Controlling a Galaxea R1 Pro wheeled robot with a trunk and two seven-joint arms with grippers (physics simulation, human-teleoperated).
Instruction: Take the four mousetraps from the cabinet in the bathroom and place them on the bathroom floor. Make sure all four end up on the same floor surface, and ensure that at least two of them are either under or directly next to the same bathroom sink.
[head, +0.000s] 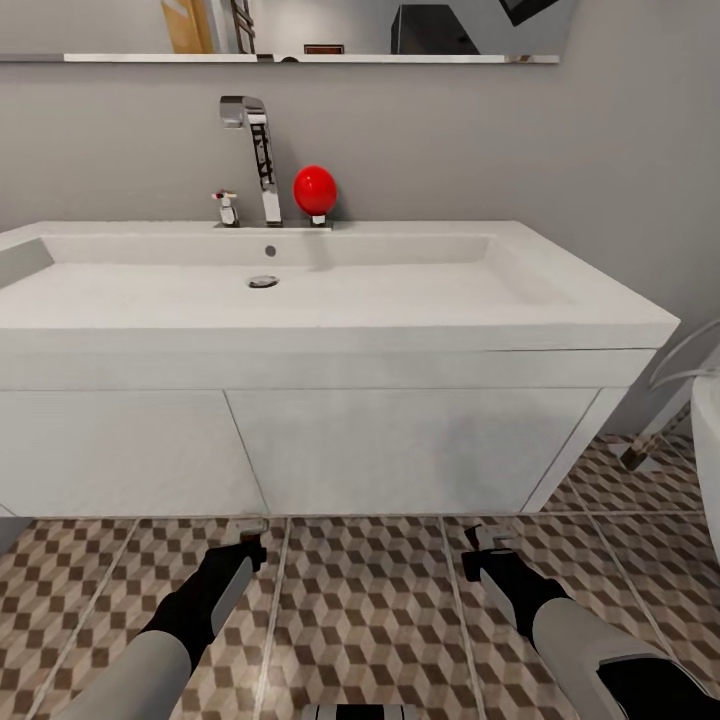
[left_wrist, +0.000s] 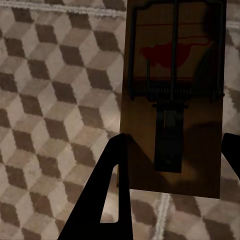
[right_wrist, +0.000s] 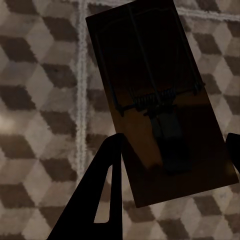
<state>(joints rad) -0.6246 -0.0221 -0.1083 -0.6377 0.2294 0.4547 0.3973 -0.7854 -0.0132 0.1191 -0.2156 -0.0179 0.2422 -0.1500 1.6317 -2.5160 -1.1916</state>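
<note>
We face the bathroom sink (head: 300, 290), white basin on its vanity unit (head: 300, 440), chrome tap (head: 258, 150) and a red ball (head: 315, 188) on the back ledge. Both arms reach low toward the foot of the vanity.

Left gripper (head: 247, 538): in its wrist view a mousetrap (left_wrist: 172, 95) sits between the two dark fingers, wire bar and red print plain to see, cube-pattern bathroom floor (left_wrist: 55, 100) behind it. Jaws closed on the trap's end.

Right gripper (head: 487, 545): likewise clamped on a second mousetrap (right_wrist: 160, 100), this one darker (in shadow) and skewed to the fingers.

We judge the step as placing: two traps carried to the sink, not yet set down. Whether either touches the tiles we cannot tell.

Next move calls for lowering each trap flat onto the tiles just beside the vanity, then opening the jaws.
</note>
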